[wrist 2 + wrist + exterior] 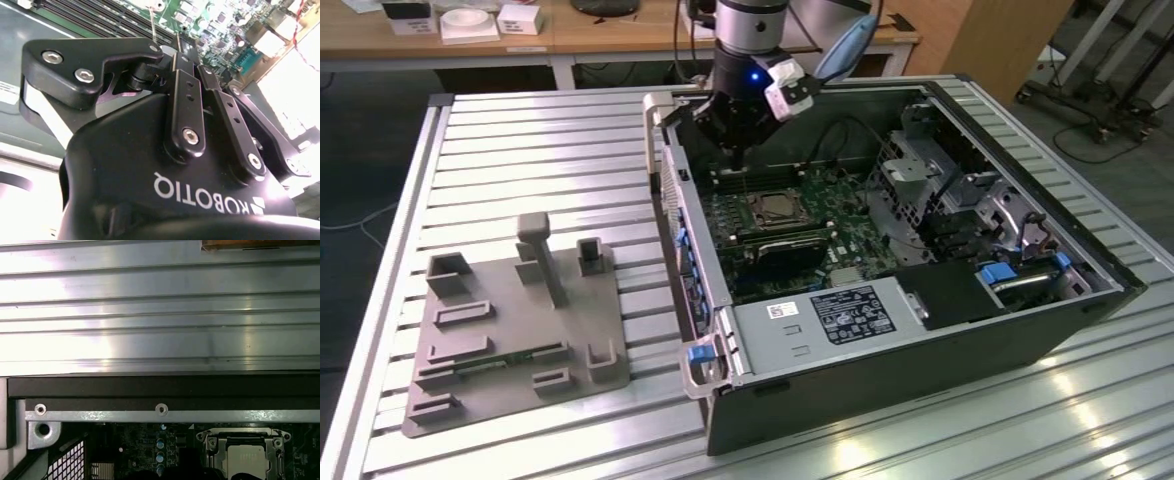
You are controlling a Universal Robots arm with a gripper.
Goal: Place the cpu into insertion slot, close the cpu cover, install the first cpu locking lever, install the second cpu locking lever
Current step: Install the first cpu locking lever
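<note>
1. Black fingers [185, 100] of the gripper [736, 163] are drawn together into a narrow tip in the second wrist view. No gap shows between them and nothing is visibly clamped.
2. The gripper hangs tip-down inside the open computer case [1014, 340], over the green circuit board [834, 195]. In the exterior view it touches nothing that can be made out.
3. A thin silver rod [153, 25] stands just beside the fingertips in the second wrist view. Whether it touches them cannot be told.
4. The insertion slot [781, 210] lies lower than the gripper tip, near it but apart from it. In the first wrist view the cpu [247, 460] sits in that slot, pale silvery face up.
5. The cpu cover [245, 434] shows as a silver frame around the chip. Part of it is cut off at the picture's edge, and whether it lies fully down is hard to tell.
6. The gripper's own body hides much of the board in the second wrist view. The long black memory slots [100, 15] beyond it are too cut off to count.
7. Counted: one gripper, one cpu, one slot, one cover and one case. There is also one grey fixture [507, 330], well away from the gripper on the slatted metal table [520, 150], and two screws [161, 409] on the case's rail.
</note>
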